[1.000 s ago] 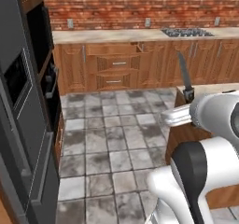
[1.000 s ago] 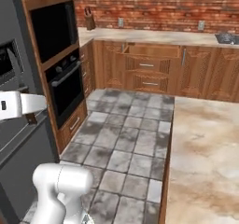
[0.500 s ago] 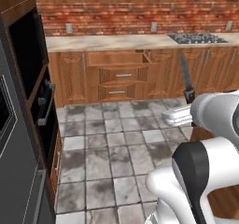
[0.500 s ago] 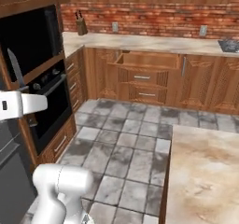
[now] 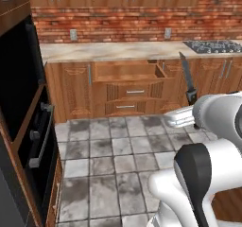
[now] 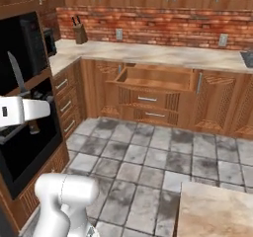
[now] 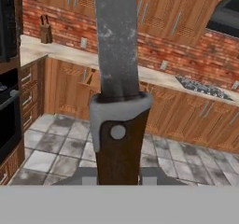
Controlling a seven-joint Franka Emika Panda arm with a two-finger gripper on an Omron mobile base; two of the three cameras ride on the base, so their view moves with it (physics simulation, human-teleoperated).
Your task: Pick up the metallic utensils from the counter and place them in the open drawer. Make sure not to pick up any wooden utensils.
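Observation:
My gripper [image 5: 191, 101] is shut on a metallic knife [image 5: 185, 74] with a dark handle and a grey blade that points straight up. From the right base view the same knife [image 6: 17, 73] stands above my gripper [image 6: 24, 99] at the far left, in front of the oven. In the hand view the knife [image 7: 117, 55] runs up the middle, its handle between my gripper [image 7: 119, 174]. The open drawer [image 5: 125, 72] juts from the wall cabinets across the tiled floor [image 6: 156, 78], its inside bare. A corner of the marbled island counter [image 6: 216, 212] shows at the lower right.
A black built-in oven [image 5: 26, 103] lines the left side. The long wall counter [image 5: 108, 50] carries a cooktop [image 5: 211, 46] and a knife block [image 6: 78, 31]. Closed drawers with silver handles [image 6: 148, 106] sit under the open one. Grey tiled floor [image 5: 113, 160] lies between.
The whole picture has shifted: the base has moved, so the open drawer now sits nearer the middle and closer. The knife stays upright in my grip.

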